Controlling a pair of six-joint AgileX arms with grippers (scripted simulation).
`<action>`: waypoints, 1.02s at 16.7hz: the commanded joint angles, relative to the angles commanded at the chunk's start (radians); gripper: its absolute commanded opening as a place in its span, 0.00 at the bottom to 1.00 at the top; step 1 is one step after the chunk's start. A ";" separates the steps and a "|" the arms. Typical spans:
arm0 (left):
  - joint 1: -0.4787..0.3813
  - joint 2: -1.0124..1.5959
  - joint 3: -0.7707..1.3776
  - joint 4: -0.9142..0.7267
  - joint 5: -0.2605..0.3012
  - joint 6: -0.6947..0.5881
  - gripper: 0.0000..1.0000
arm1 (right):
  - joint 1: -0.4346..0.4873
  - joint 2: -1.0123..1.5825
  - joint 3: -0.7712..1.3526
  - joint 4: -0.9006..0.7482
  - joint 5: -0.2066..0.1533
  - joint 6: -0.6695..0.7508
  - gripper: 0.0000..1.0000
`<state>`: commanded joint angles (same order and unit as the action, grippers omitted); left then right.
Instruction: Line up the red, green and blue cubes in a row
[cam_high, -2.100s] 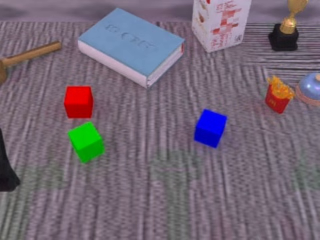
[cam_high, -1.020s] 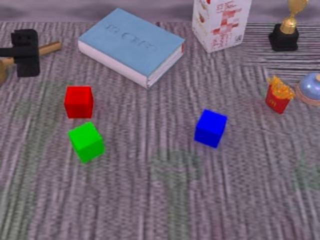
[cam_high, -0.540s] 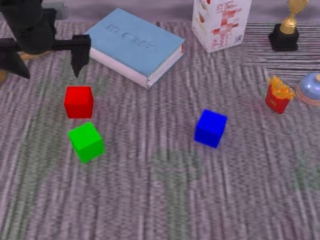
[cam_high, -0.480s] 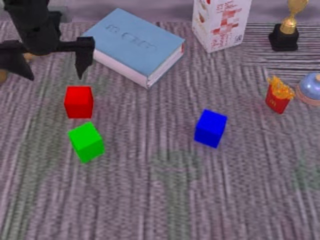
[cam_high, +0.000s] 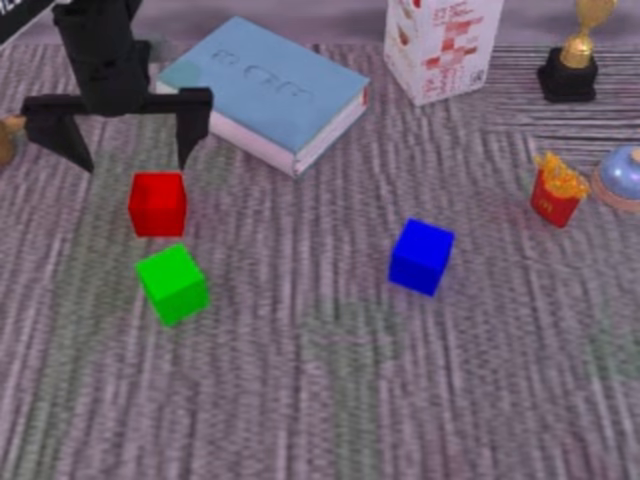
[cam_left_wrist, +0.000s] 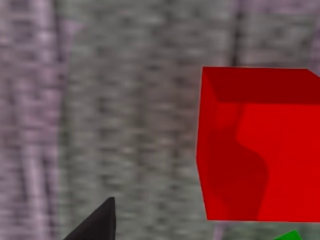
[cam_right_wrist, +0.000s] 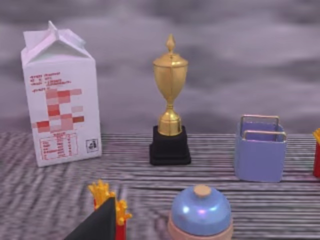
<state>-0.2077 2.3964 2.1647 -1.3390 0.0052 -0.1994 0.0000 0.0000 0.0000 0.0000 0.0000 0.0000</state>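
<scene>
Grey, streaked cloth covers our table (cam_high: 330, 400), the largest thing in the top view. Next in size is the pale blue book (cam_high: 265, 85) at the far left-centre, then the white milk carton (cam_high: 440, 45) at the far edge, right of the book. Our left gripper (cam_high: 125, 145) hangs just beyond the red cube (cam_high: 157, 203), its 2 fingers (cam_high: 192, 125) spread wide and pointing down, nothing between them; one finger overlaps the book's near-left corner as seen from above. In the left wrist view the red cube (cam_left_wrist: 260, 145) fills one side, with a sliver of green at the frame's corner. The 3 cubes come next, all equal: red sits on the left side of the table, green (cam_high: 173, 283) just nearer than it and close beside it, while blue (cam_high: 421, 256) lies well apart, right of centre. The gold trophy (cam_high: 578, 55) stands at the far right corner, with the fries (cam_high: 558, 190) and the blue bell (cam_high: 628, 178) near the right edge. Our right gripper is out of the top view, and we cannot tell its state; its wrist view shows the milk carton (cam_right_wrist: 61, 97), trophy (cam_right_wrist: 170, 105), bell (cam_right_wrist: 200, 212) and a lilac basket (cam_right_wrist: 261, 150).
</scene>
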 joint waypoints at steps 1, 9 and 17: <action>0.000 0.000 0.000 0.000 0.000 0.000 1.00 | 0.000 0.000 0.000 0.000 0.000 0.000 1.00; 0.003 0.032 -0.130 0.167 0.000 0.003 1.00 | 0.000 0.000 0.000 0.000 0.000 0.000 1.00; 0.001 0.066 -0.242 0.308 0.001 0.002 1.00 | 0.000 0.000 0.000 0.000 0.000 0.000 1.00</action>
<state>-0.2063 2.4622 1.9224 -1.0309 0.0059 -0.1973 0.0000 0.0000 0.0000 0.0000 0.0000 0.0000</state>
